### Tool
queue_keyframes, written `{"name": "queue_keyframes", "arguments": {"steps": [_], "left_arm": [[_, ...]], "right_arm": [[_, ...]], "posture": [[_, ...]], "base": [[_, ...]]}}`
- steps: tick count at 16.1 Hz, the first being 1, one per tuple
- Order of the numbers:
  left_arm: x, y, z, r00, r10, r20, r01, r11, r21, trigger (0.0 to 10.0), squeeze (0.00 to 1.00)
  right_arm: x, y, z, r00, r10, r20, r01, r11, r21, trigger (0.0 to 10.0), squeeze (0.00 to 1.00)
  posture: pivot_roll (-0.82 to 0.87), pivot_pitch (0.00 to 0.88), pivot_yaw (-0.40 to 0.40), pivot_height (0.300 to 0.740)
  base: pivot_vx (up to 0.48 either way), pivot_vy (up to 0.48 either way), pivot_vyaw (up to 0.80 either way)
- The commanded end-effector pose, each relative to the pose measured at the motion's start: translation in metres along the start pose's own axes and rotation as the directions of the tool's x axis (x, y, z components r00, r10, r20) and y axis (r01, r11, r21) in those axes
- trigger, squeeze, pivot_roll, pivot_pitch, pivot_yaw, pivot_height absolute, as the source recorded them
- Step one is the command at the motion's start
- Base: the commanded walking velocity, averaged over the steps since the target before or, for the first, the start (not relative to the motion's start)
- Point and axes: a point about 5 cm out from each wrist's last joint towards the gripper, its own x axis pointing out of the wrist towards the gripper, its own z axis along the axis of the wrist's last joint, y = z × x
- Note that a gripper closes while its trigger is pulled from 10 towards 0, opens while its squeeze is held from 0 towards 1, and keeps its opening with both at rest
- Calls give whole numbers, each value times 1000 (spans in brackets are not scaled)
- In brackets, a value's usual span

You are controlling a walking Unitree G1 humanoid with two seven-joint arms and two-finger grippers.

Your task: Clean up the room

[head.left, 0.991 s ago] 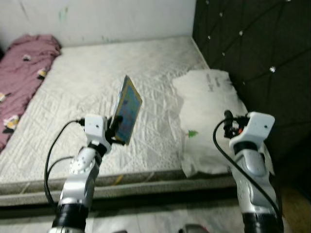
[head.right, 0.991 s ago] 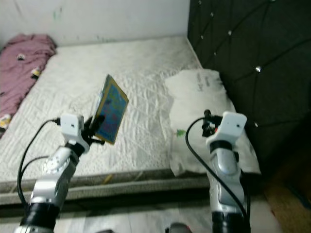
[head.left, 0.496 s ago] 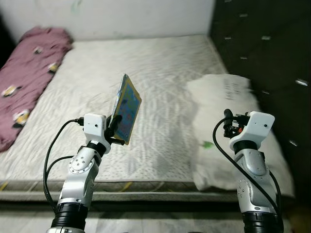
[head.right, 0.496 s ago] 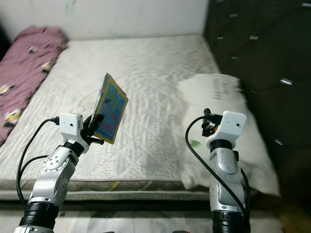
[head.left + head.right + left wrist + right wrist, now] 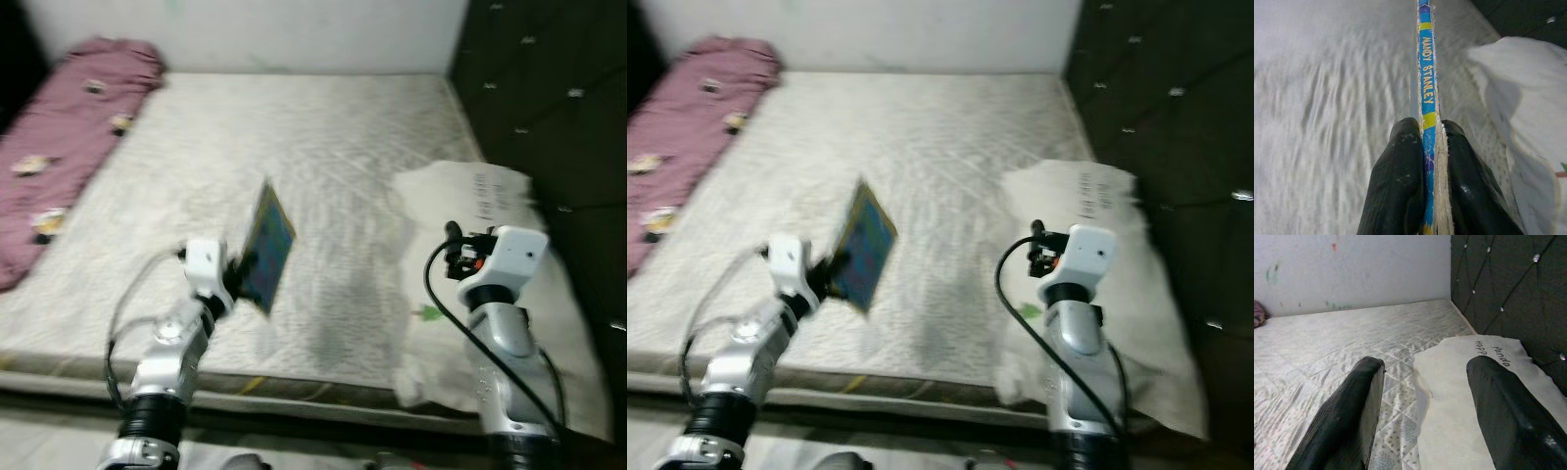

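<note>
Holding the book (image 5: 266, 247) up on edge over the mattress (image 5: 323, 147), your left gripper (image 5: 1425, 161) has both fingers (image 5: 1400, 181) pinched tight on its blue spine. Your right gripper (image 5: 1425, 396) is wide open with nothing in it, up over the white pillow (image 5: 490, 206) beside the dark tufted headboard (image 5: 558, 108). You've got a maroon blanket (image 5: 69, 127) bunched along the mattress's far left side.
</note>
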Motion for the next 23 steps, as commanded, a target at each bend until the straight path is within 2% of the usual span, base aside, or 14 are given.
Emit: {"name": "queue_keyframes", "arguments": {"steps": [1,4,6,11,15,23], "left_arm": [[9,-8,13,999,-35,27,37,998,-49,10000,0],[12,-13,10,999,-42,24,43,998,-43,10000,0],[14,-8,15,999,-18,45,21,998,-64,10000,0],[26,-3,34,995,18,101,-7,994,-106,10000,0],[35,-4,42,991,39,130,-19,988,-155,10000,0],[35,9,49,980,76,182,-42,982,-185,10000,0]], "right_arm": [[-3,-4,7,1000,-1,10,1,1000,2,10000,0],[-19,-10,7,1000,-2,-10,2,1000,2,10000,0],[-30,-12,2,999,-6,-48,6,1000,-8,10000,0],[-37,-13,5,997,13,-74,-13,1000,-10,10000,0],[-40,-18,7,995,20,-93,-22,999,-27,10000,0],[-41,-19,8,994,32,-105,-37,998,-43,10000,0]], "posture": [[-119,0,52,740],[-141,0,52,715],[-144,0,52,690],[-146,4,29,625],[-156,5,20,620],[-161,9,4,620]], "base": [[0,0,0],[0,0,0],[0,0,0],[0,0,0],[0,0,0],[72,0,0]]}}
